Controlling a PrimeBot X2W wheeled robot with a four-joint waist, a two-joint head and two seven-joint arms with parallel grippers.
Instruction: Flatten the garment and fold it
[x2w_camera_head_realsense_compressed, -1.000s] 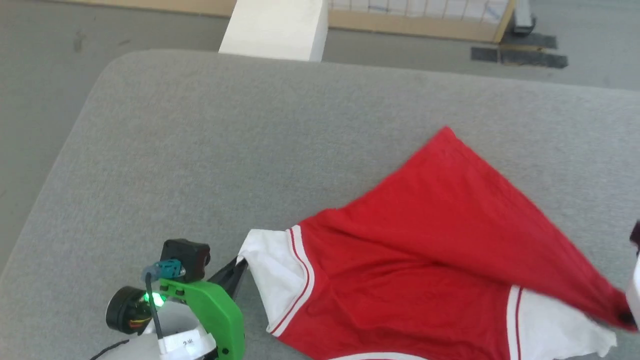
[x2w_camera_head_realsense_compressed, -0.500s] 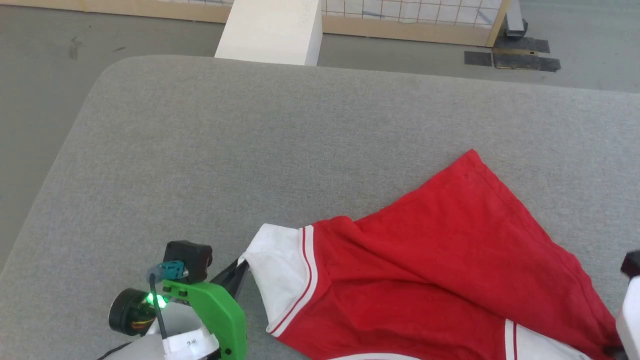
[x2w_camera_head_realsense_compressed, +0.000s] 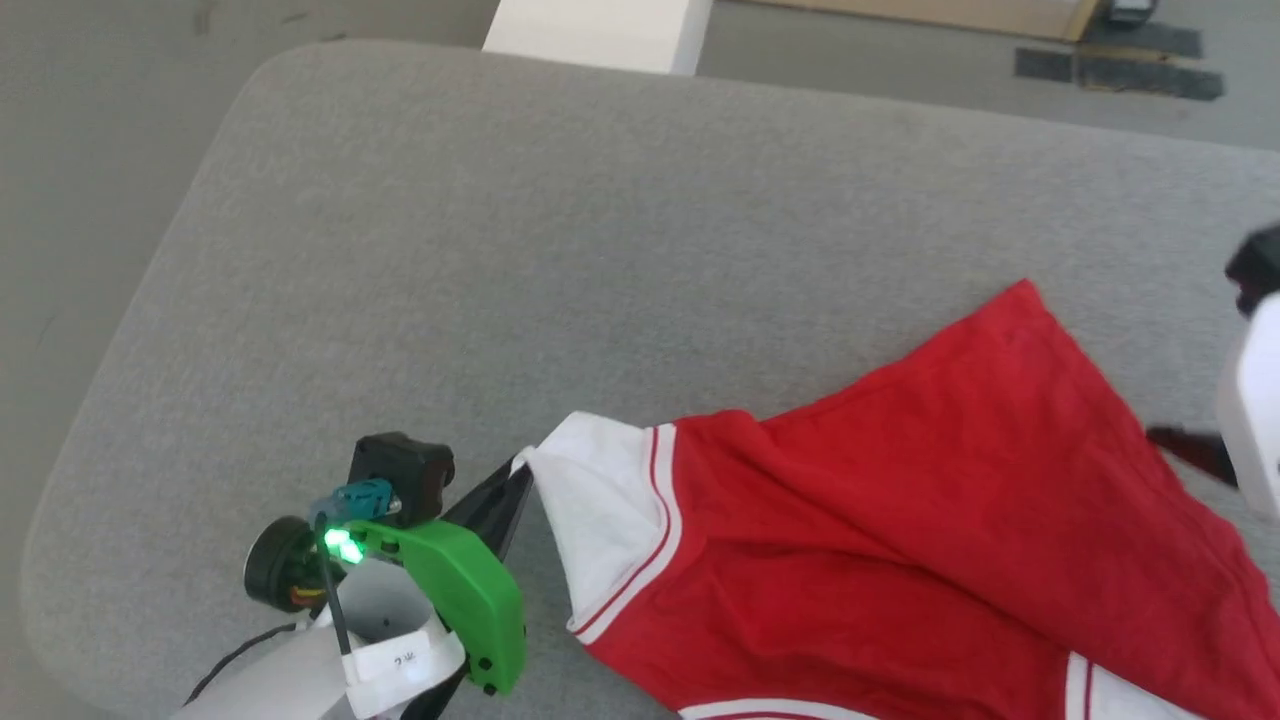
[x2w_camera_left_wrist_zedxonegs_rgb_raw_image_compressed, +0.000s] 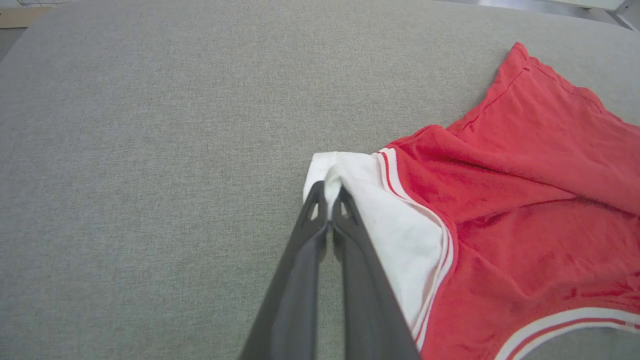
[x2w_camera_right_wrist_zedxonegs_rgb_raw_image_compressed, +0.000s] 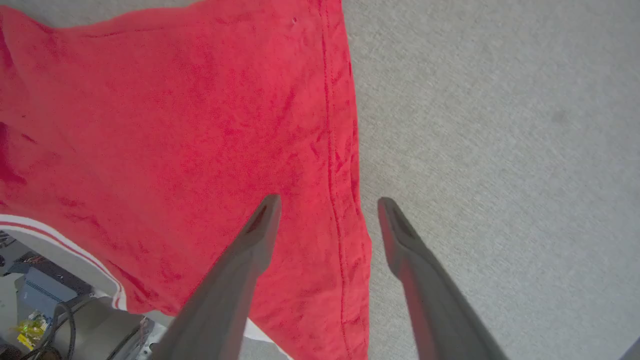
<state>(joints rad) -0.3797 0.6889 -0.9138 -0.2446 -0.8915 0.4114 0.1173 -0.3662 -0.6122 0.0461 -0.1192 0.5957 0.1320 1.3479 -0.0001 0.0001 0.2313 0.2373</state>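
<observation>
The garment (x2w_camera_head_realsense_compressed: 900, 520) lay on the near right part of the grey worktop (x2w_camera_head_realsense_compressed: 480, 240). Its red body was rumpled, with a raised fold running from the white sleeve (x2w_camera_left_wrist_zedxonegs_rgb_raw_image_compressed: 395, 220) toward the far red corner (x2w_camera_head_realsense_compressed: 1022, 292), so the flattening looked unfinished. The left claw (x2w_camera_left_wrist_zedxonegs_rgb_raw_image_compressed: 330, 195) was clamped together on the outer edge of that sleeve, with white cloth bunched between its tips. The right claw (x2w_camera_right_wrist_zedxonegs_rgb_raw_image_compressed: 327, 210) stood wide apart and held nothing, straddling the stitched red edge (x2w_camera_right_wrist_zedxonegs_rgb_raw_image_compressed: 334, 150) from above, one finger over cloth and the other over bare worktop. The step in hand seemed to be spreading the shirt. To do it well, the right claw would probably have needed to drop squarely onto that stitched edge and close on a single layer. It could then draw away from the left claw, low and level, until the fold pulled out. The left grip had to stay firm, since the thin sleeve could slip. Lifting too high risked dragging the whole shirt rather than stretching it
</observation>
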